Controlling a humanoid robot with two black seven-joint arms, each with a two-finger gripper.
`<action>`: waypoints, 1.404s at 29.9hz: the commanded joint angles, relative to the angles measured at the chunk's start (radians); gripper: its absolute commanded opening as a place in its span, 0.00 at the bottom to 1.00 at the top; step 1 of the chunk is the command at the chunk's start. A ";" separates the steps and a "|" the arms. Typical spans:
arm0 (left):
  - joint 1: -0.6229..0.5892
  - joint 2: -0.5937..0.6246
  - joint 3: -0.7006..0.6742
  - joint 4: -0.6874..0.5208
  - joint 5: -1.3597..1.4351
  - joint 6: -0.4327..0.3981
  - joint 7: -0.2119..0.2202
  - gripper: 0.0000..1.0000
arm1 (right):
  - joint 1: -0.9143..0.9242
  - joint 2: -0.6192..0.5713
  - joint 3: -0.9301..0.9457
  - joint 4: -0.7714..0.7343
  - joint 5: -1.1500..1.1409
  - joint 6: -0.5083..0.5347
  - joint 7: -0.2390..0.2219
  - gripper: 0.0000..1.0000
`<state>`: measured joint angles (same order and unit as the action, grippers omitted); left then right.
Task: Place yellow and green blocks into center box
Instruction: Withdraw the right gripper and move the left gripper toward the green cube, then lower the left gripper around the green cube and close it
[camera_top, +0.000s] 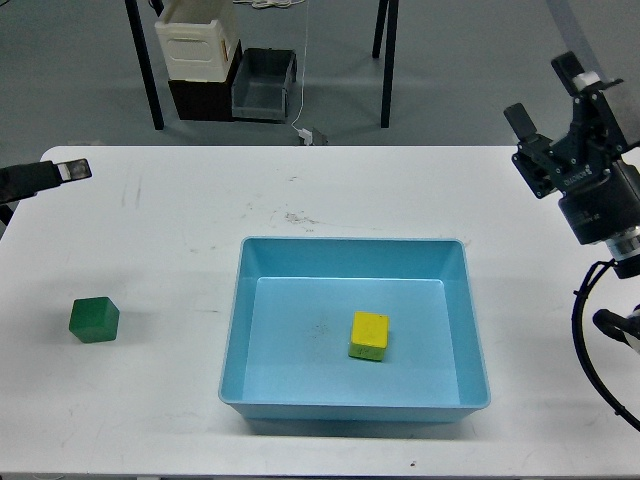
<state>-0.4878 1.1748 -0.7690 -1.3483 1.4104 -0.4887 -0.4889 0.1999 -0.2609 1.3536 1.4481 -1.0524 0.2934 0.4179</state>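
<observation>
Your yellow block (369, 335) sits inside the blue tray (236, 300); green block (94, 320) remains on the worktop (160, 230). Right tool (548, 95) is spread open and empty; left tool (60, 172) cannot be judged.

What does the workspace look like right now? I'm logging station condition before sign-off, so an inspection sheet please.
Surface: white table, faint scuff marks near the middle rear.
Job's things: yellow block lies inside the blue tray, on its floor; green block sits on the table left of the tray, apart from it.
Clutter: nothing seen on the table.
Grippers: left tool at the left edge above the table, fingers not distinguishable; right tool raised at the right, open, holding nothing.
Cables: black cable looped by the right arm; thin white cord hanging to the floor behind.
Surroundings: grey floor, cream box on a dark base, grey bin, dark stand legs.
</observation>
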 joint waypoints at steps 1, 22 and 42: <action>0.001 0.035 0.033 -0.072 0.160 0.000 0.000 1.00 | -0.103 -0.087 0.051 0.003 0.064 0.003 0.027 1.00; -0.015 -0.015 0.327 0.014 0.607 0.000 0.000 1.00 | -0.243 -0.096 0.113 0.001 0.101 -0.013 0.071 1.00; -0.049 -0.130 0.335 0.054 0.593 0.000 0.000 1.00 | -0.252 -0.093 0.111 0.006 0.101 -0.017 0.071 1.00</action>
<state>-0.5359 1.0500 -0.4328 -1.2953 2.0033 -0.4886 -0.4886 -0.0522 -0.3536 1.4657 1.4525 -0.9510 0.2763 0.4888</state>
